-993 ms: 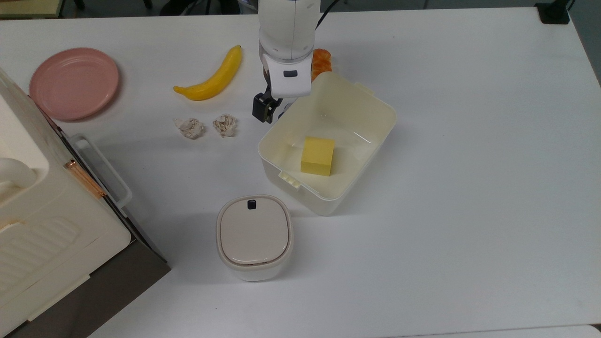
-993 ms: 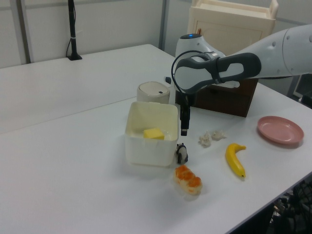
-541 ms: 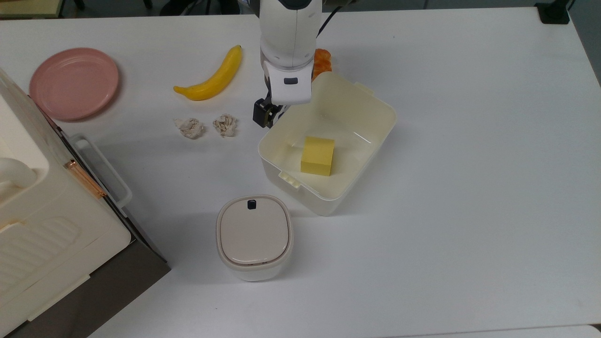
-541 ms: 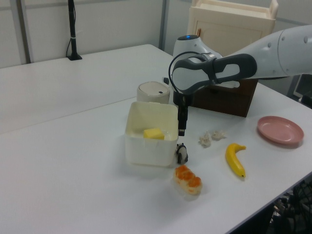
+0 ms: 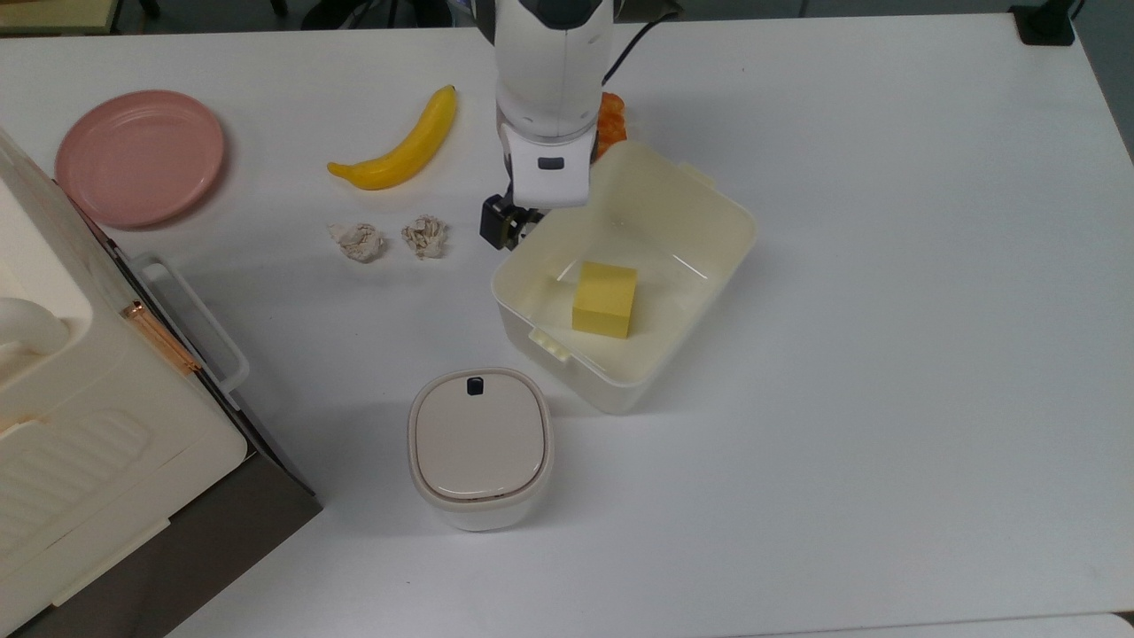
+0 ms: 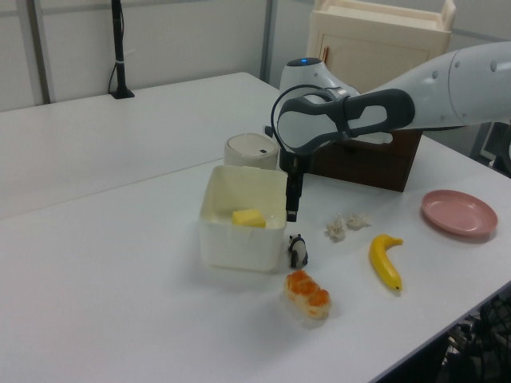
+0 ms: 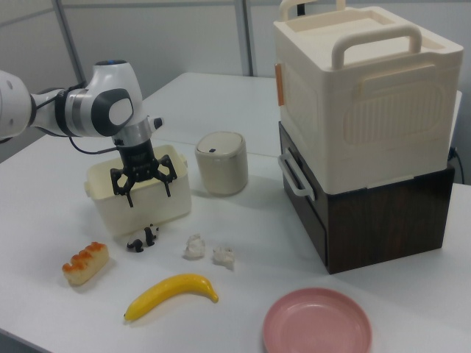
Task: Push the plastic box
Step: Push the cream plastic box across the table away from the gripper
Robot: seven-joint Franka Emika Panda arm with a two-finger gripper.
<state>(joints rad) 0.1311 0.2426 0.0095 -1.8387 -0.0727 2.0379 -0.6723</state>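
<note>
Fingers spread apart, the gripper (image 7: 143, 182) pressed against the outer wall of the plastic box (image 5: 700, 199) at mid-table, beside the lidded white bin (image 5: 479, 446). A yellow block (image 5: 604, 299) sat inside the box; a banana (image 5: 399, 142) lay near the top view's left.

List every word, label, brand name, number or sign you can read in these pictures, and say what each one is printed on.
None: no readable text shows in any view.
The plastic box, the yellow block in it, the lidded bin, the cream appliance, the pink plate and the banana are all plain.
The dark mark on the bin lid is a button, not lettering.
The dark patch above the tool carries nothing legible.
</note>
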